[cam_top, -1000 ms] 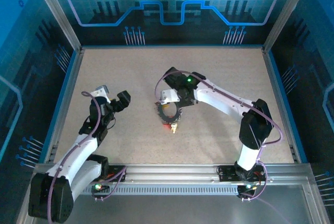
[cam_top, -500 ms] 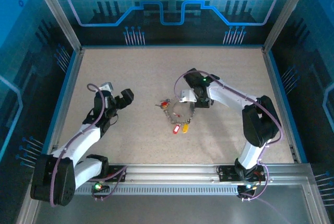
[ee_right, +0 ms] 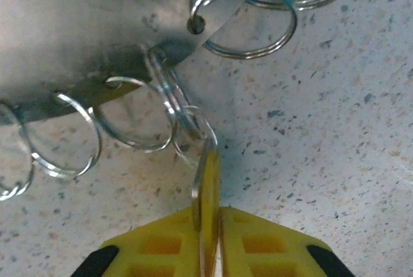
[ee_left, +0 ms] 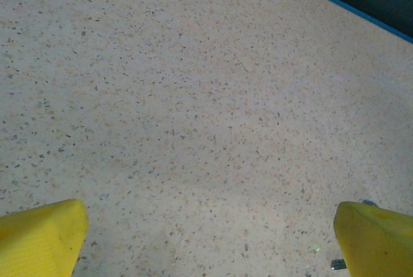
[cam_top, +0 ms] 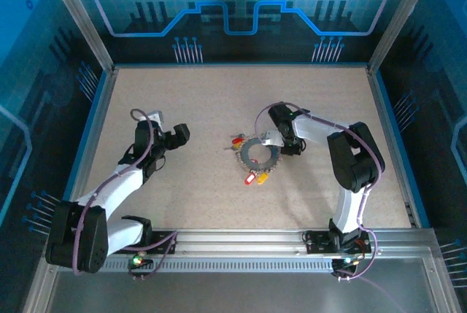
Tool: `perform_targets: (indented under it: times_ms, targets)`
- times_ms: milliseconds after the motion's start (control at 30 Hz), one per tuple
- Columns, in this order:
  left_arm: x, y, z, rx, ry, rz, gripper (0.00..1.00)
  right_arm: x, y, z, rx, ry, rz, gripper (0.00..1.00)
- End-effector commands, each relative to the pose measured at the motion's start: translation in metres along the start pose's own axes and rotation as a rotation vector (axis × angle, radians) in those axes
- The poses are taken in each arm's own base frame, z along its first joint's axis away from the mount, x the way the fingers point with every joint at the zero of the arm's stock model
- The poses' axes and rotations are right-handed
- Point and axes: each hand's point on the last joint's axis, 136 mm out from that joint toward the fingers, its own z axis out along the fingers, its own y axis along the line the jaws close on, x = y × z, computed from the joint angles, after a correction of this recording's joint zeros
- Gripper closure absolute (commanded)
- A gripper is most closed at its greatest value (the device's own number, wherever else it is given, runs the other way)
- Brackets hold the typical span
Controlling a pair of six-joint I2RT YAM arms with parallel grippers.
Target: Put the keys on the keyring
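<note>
Hanging w/ jaws spread as wide as they go, the left gripper (cam_top: pixel 180 135) sits at approx 9 o'clock from the keyring (cam_top: pixel 246 155), well apart from it, nothing held; in the left wrist view its yellow fingertips (ee_left: pixel 40 237) sit at the 7 and 5 o'clock corners w/ bare speckled table (cam_top: pixel 182 94) btwn them. Keyring lies flat near table centre, a dark-grey ring w/ the keys (cam_top: pixel 254 178) fanned round its rim: red tag at approx 11 o'clock, red + yellow tags side by side at 6 o'clock. Right gripper (cam_top: pixel 279 144) is at approx 2 o'clock of the ring, just beside its rim. In the right wrist view the ring's grey band fills the 10–12 o'clock area, holes along its edge carrying small silver split rings (ee_right: pixel 244 19). One of those carries a thin edge-on piece (ee_right: pixel 206 186), running down to 6 o'clock btwn the yellow pads (ee_right: pixel 271 245). Jaws there are v. narrow, a pale slit showing on one side of the piece; can't tell if they pinch it.
</note>
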Motion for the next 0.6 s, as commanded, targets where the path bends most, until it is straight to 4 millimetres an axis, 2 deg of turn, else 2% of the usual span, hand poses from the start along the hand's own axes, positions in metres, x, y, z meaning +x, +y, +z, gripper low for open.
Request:
perform_targets:
  times_ms: [0, 67, 133, 167, 200, 267, 300, 333, 433, 567]
  targets:
    - [-0.008, 0.001, -0.009, -0.014, -0.006, 0.106, 0.01, 0.005, -0.01, 0.003, 0.025, 0.017, 0.068, 0.81]
    - [-0.01, 0.003, -0.014, -0.03, -0.009, 0.14, 0.01, 0.008, -0.012, -0.001, 0.032, 0.012, 0.082, 0.75]
    - [-0.015, 0.008, -0.019, -0.069, -0.022, 0.163, 0.01, 0.009, -0.013, -0.008, 0.037, 0.0, 0.087, 0.75]
    - [-0.017, 0.011, -0.021, -0.086, -0.033, 0.176, 0.01, 0.01, -0.015, -0.013, 0.043, -0.007, 0.099, 0.71]
    - [-0.02, 0.012, -0.023, -0.095, -0.046, 0.188, 0.01, 0.01, -0.017, -0.018, 0.051, -0.021, 0.11, 0.61]
    - [-0.024, 0.01, -0.025, -0.086, -0.074, 0.226, 0.01, 0.006, -0.02, -0.032, 0.063, -0.076, 0.141, 0.59]
    - [-0.025, 0.007, -0.026, -0.069, -0.086, 0.25, 0.01, 0.004, -0.022, -0.039, 0.07, -0.105, 0.157, 0.14]
    - [-0.026, 0.004, -0.028, -0.05, -0.103, 0.274, 0.01, 0.001, -0.024, -0.048, 0.08, -0.144, 0.18, 0.0]
    - [-0.029, -0.004, -0.033, -0.004, -0.154, 0.324, 0.01, -0.005, -0.038, -0.081, 0.155, -0.275, 0.27, 0.0]
    - [-0.023, -0.014, -0.033, 0.073, -0.21, 0.45, 0.01, -0.017, -0.055, -0.14, 0.268, -0.62, 0.482, 0.0]
